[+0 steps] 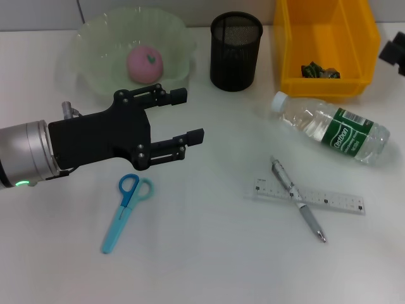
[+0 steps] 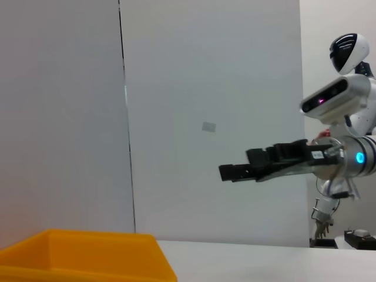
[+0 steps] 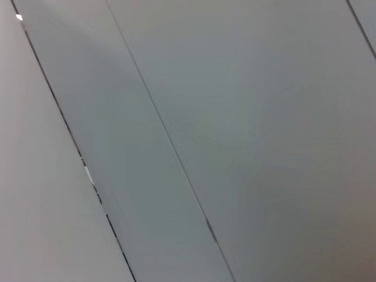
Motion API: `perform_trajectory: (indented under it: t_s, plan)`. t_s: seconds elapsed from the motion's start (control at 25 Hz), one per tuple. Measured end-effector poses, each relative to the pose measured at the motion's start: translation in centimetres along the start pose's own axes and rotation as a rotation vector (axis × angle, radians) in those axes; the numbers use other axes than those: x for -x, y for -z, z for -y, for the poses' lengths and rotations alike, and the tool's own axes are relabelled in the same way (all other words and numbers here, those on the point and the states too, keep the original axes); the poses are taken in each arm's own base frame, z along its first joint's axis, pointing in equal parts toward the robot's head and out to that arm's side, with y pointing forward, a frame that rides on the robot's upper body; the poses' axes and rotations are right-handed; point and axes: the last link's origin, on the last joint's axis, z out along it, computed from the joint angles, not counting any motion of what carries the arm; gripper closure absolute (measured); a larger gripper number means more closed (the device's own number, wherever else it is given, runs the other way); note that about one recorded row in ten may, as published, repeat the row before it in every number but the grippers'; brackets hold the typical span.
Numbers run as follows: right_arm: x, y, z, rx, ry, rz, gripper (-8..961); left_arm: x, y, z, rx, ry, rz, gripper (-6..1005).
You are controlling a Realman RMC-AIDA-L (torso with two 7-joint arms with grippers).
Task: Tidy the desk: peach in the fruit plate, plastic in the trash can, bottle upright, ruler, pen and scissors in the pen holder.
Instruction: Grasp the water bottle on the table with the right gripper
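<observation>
Blue scissors (image 1: 126, 212) lie flat on the white counter (image 1: 209, 266), nearest the camera, with their handles pointing toward the left gripper (image 1: 187, 116). That gripper hovers just above and beyond them, its two black fingers spread apart with nothing between them. Behind it sits the pale green fruit plate (image 1: 95, 57), and the pink peach (image 1: 145, 63) rests inside it. Next to the plate stands the black mesh pen holder (image 1: 235, 50), upright. Further right is the yellow trash can (image 1: 326, 47), with a dark crumpled piece of plastic (image 1: 319, 71) in its bottom. In front of the can, the clear bottle (image 1: 332, 128) lies on its side, white cap toward the pen holder. Nearer, the silver pen (image 1: 298, 199) lies crossed over the clear ruler (image 1: 310, 196). Only a dark part of the right gripper (image 1: 393, 50) shows at the far right edge; I cannot tell whether it is open.
</observation>
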Motion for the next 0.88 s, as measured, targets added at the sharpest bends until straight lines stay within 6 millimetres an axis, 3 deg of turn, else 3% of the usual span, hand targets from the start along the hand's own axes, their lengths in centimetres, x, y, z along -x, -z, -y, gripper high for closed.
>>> perform_trajectory:
  t_s: [0.32, 0.52, 0.6, 0.72, 0.88]
  plan:
    - [-2.4, 1.7, -1.1, 0.007, 0.04, 0.004, 310, -0.1, -0.1, 0.0, 0.006, -0.001, -0.003, 302]
    - [-4.0, 3.0, -1.5, -0.018, 0.096, 0.03, 167, -0.2, -0.2, -0.1, 0.016, 0.002, -0.011, 304]
    - [-4.3, 3.6, -1.6, -0.036, 0.102, 0.05, 168, -0.4, -0.3, 0.0, 0.02, 0.003, -0.015, 304]
    - [-4.0, 4.3, -1.3, -0.069, 0.075, 0.079, 167, -0.6, -0.7, 0.0, 0.033, -0.001, -0.017, 304]
    - [-1.5, 4.2, -0.4, -0.056, 0.036, 0.042, 165, -0.7, -1.0, 0.2, 0.039, -0.008, -0.016, 303]
